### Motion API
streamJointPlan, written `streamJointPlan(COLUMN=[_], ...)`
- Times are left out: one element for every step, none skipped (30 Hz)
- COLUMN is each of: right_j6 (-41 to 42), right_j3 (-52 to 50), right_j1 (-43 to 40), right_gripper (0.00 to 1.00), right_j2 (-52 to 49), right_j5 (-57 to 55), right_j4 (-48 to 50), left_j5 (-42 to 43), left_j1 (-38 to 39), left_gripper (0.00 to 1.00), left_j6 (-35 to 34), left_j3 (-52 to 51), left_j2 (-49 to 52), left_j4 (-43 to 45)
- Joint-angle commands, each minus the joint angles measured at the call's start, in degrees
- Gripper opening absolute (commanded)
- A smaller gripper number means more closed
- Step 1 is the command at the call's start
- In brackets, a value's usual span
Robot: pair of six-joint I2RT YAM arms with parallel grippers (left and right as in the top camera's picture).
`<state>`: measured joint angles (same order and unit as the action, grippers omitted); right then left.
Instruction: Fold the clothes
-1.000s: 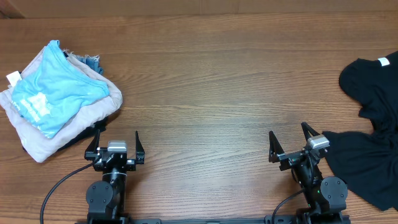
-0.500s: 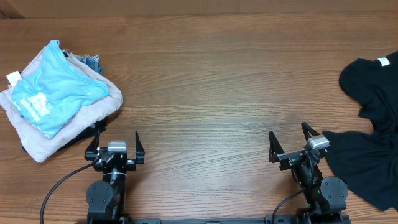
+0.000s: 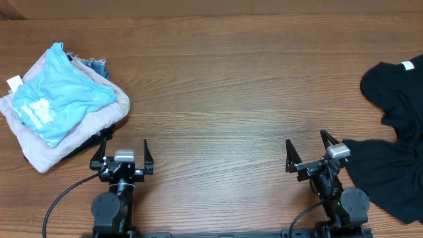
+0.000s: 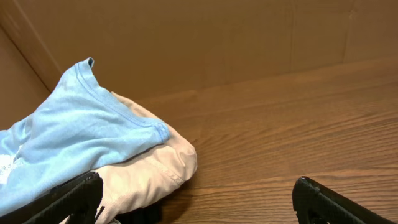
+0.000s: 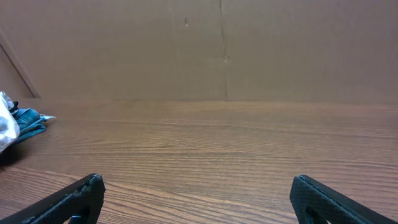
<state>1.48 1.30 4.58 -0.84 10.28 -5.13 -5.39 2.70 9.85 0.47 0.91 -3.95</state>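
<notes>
A light blue T-shirt [image 3: 56,92] lies folded on top of a pile at the table's left; it also shows in the left wrist view [image 4: 74,137]. A black T-shirt [image 3: 396,139] with a white neck label [image 3: 408,65] lies crumpled at the right edge. My left gripper [image 3: 124,153] is open and empty near the front edge, just right of the pile; its fingertips frame bare wood [image 4: 196,202]. My right gripper [image 3: 308,149] is open and empty, just left of the black shirt, and frames bare wood [image 5: 196,199].
Under the blue shirt lies a folded beige garment [image 3: 79,135], also in the left wrist view [image 4: 155,168], with a dark garment below it. A teal cloth edge [image 3: 99,65] peeks out behind. A brown cardboard wall [image 5: 217,50] stands along the far side of the wooden table [image 3: 225,99].
</notes>
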Motion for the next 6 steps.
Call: streamJointPlan(right_j6=[0.24,0.26,0.24,0.24,0.26,0.24], right_j3=[-0.39,-0.39,-0.39,-0.39,-0.39,-0.39], right_j1=[-0.04,-0.04,-0.04,-0.04,-0.04,-0.04], right_gripper=[1.00,1.00,1.00,1.00,1.00,1.00], right_j2=[0.57,0.57,0.57,0.57,0.57,0.57], right_j5=[0.28,0.28,0.28,0.28,0.28,0.28], right_j4=[0.42,0.42,0.42,0.42,0.42,0.42], left_j5=[0.52,0.52,0.52,0.52,0.52,0.52], left_j1=[0.33,0.33,0.33,0.33,0.33,0.33], left_gripper=[1.00,1.00,1.00,1.00,1.00,1.00], left_j6=[0.42,0.44,0.44,0.44,0.42,0.44], left_j3=[-0.20,-0.20,-0.20,-0.20,-0.17,-0.17], left_j2=[-0.31,-0.31,-0.31,-0.31,-0.31,-0.31], left_j4=[0.04,0.04,0.04,0.04,0.04,0.04])
